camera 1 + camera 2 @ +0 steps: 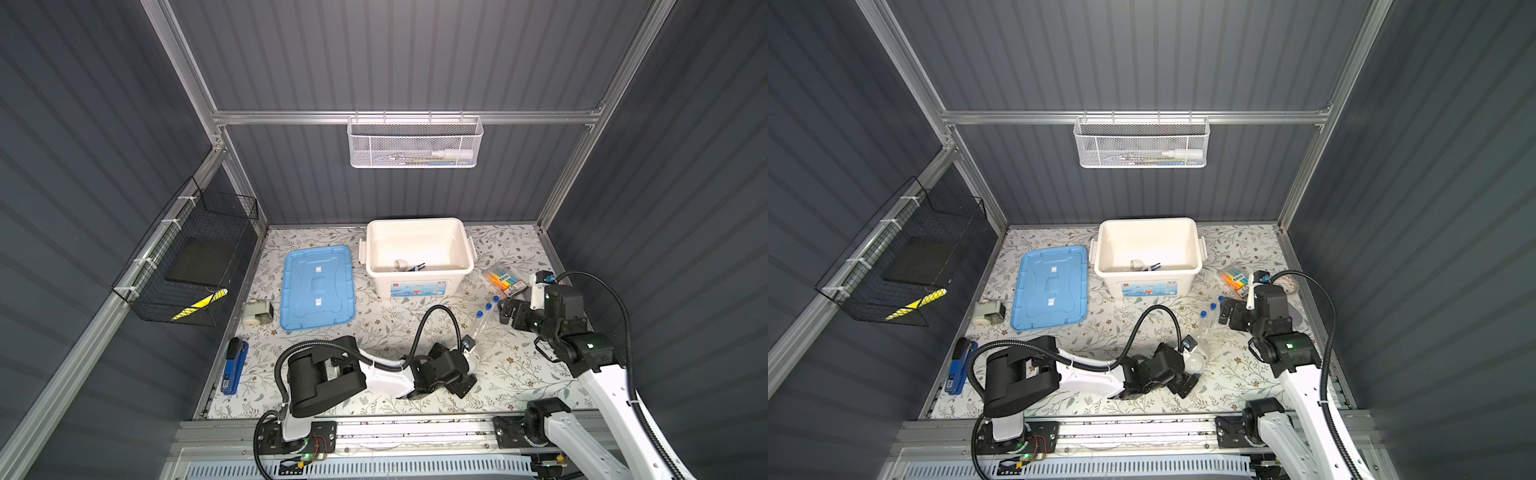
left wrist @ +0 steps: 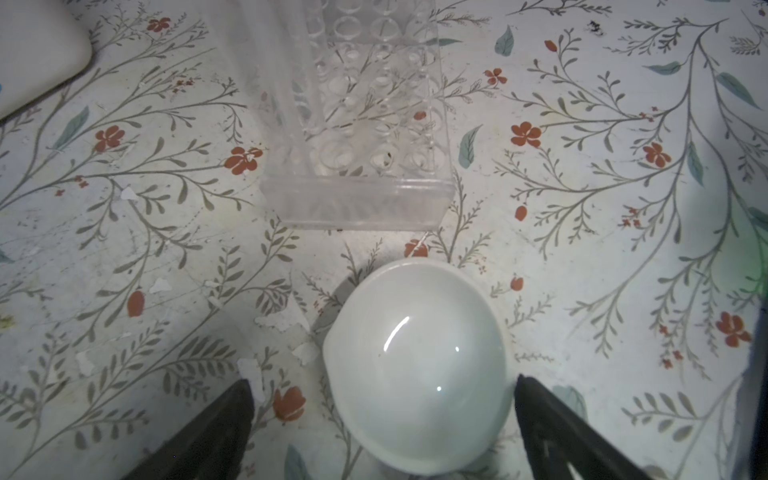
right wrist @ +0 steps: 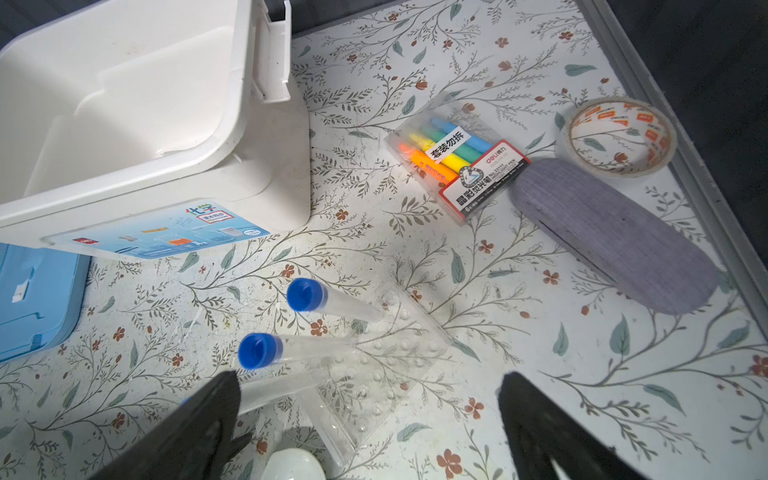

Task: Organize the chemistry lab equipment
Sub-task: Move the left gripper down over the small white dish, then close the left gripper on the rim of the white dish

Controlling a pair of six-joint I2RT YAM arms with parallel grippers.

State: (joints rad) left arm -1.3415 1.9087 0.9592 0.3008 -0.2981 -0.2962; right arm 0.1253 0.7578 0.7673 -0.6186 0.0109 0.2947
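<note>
Well, left pincer [image 2: 382, 382] and right pincer [image 3: 370, 380] both gape empty; left straddles the white dish [image 2: 415, 365], and an off-centre squeeze could skid it into the rack [image 2: 361, 199].

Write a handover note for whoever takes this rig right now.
Left gripper: jaws open either side of a white dish, not gripped.
Right gripper: jaws open, empty, above the blue-capped tubes in the clear rack.
Done: tweezers and a small white piece lie in the white bin.
To do: dish, tubes, rack; blue lid is off.
</note>
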